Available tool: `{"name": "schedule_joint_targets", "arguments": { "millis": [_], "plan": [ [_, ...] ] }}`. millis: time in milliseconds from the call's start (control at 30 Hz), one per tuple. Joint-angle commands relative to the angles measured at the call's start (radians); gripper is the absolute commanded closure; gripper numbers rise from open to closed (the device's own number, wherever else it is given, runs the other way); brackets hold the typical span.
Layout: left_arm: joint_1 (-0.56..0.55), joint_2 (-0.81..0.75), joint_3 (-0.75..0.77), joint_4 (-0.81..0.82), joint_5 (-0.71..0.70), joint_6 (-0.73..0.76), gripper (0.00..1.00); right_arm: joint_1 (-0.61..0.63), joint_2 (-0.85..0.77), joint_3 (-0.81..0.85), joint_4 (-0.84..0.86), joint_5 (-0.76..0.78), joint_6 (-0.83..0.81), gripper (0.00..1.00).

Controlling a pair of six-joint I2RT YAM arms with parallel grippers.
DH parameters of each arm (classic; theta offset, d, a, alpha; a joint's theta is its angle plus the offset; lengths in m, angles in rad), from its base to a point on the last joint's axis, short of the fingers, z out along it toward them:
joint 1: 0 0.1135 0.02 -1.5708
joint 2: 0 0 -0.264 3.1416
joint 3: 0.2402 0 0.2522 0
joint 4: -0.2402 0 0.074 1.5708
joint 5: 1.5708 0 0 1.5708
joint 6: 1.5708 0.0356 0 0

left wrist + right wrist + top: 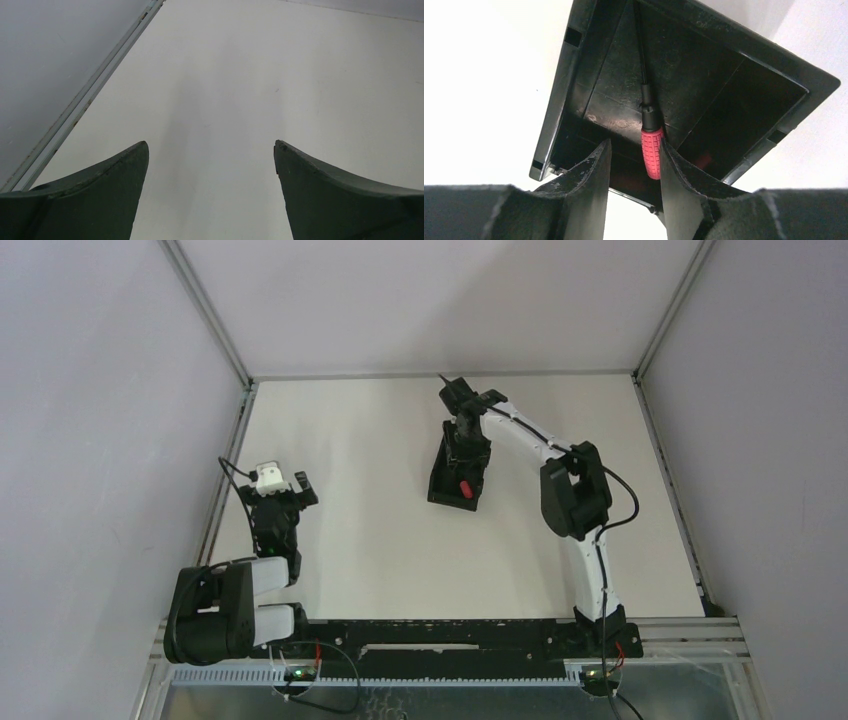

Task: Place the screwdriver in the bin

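The black bin (446,480) stands mid-table, and the right wrist view looks down into it past its rim (555,105). The screwdriver (651,152) lies inside the bin, red handle toward me and thin dark shaft running to the far wall; in the top view only the red handle (464,488) shows. My right gripper (634,145) hangs over the bin's far end and is open. The handle rests against its right finger (684,175) with a gap to the left one. My left gripper (210,145) is open and holds nothing, near the table's left edge (277,492).
A metal frame rail (85,97) runs along the table's left edge, close to the left gripper. White walls enclose the table on three sides. The right arm (572,490) reaches across the right half of the table to the bin.
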Motion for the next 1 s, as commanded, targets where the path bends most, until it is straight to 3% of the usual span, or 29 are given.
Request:
{"name": "schedule_joint_targets", "arguments": {
  "millis": [0, 67, 100, 133, 167, 200, 667, 967],
  "plan": [
    [-0.005, 0.001, 0.049, 0.042, -0.004, 0.018, 0.0, 0.016, -0.129, 0.033, 0.035, 0.029, 0.002, 0.53],
    [-0.005, 0.001, 0.049, 0.042, -0.002, 0.018, 0.0, 0.017, -0.184, 0.028, 0.037, 0.038, -0.006, 0.52],
    [-0.005, 0.001, 0.049, 0.042, -0.002, 0.018, 0.0, 0.019, -0.228, 0.02, 0.041, 0.045, -0.011, 0.46],
    [-0.005, 0.002, 0.049, 0.042, -0.003, 0.018, 0.0, 0.019, -0.261, 0.008, 0.047, 0.052, -0.018, 0.34],
    [-0.005, 0.002, 0.049, 0.042, -0.003, 0.018, 0.0, 0.019, -0.304, -0.014, 0.06, 0.056, -0.032, 0.07],
    [-0.005, 0.001, 0.049, 0.042, -0.003, 0.018, 0.0, 0.019, -0.346, -0.044, 0.077, 0.063, -0.044, 0.01],
    [-0.005, 0.002, 0.048, 0.042, -0.002, 0.018, 0.0, -0.009, -1.037, -0.77, 0.48, 0.062, -0.14, 0.0],
    [-0.004, 0.001, 0.049, 0.042, -0.003, 0.018, 0.0, -0.027, -1.377, -1.172, 0.611, 0.213, -0.064, 0.0]
  ]
}}
